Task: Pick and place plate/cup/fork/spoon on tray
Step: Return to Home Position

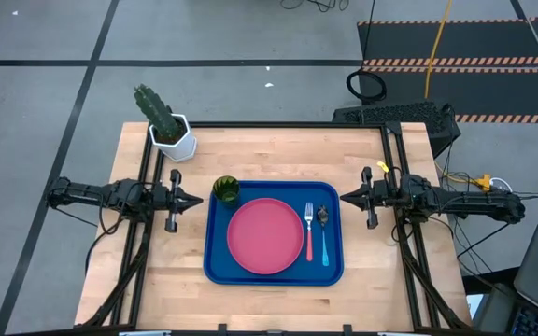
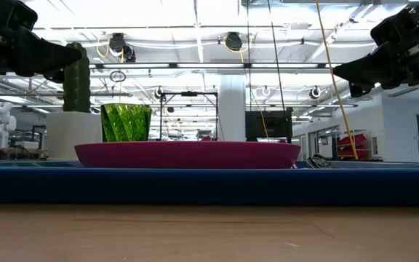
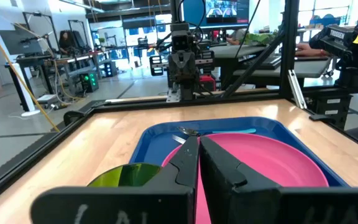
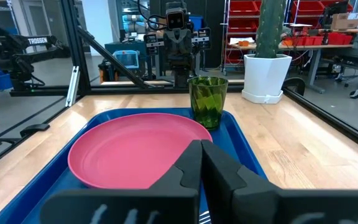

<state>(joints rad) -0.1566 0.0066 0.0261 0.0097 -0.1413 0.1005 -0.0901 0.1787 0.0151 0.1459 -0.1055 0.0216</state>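
The counter [image 1: 278, 154] carries the tray [image 1: 334, 273], midway between the arms, with all four pieces on it; we judge the placing done. The plate [image 1: 265, 236] fills the tray's middle. It looks like stiff, light plastic, best pinched at the raised rim. The left gripper [image 1: 194, 200] hovers just left of the tray and the right gripper [image 1: 346, 198] just right of it, both with fingers together and empty. The cup [image 1: 226, 190] stands in the far left corner, light and probably slick, so we would grip it across its wall. The fork [image 1: 308, 233] and spoon [image 1: 324, 235] lie side by side right of the plate, thin and flat; their plastic handles offer the best hold.
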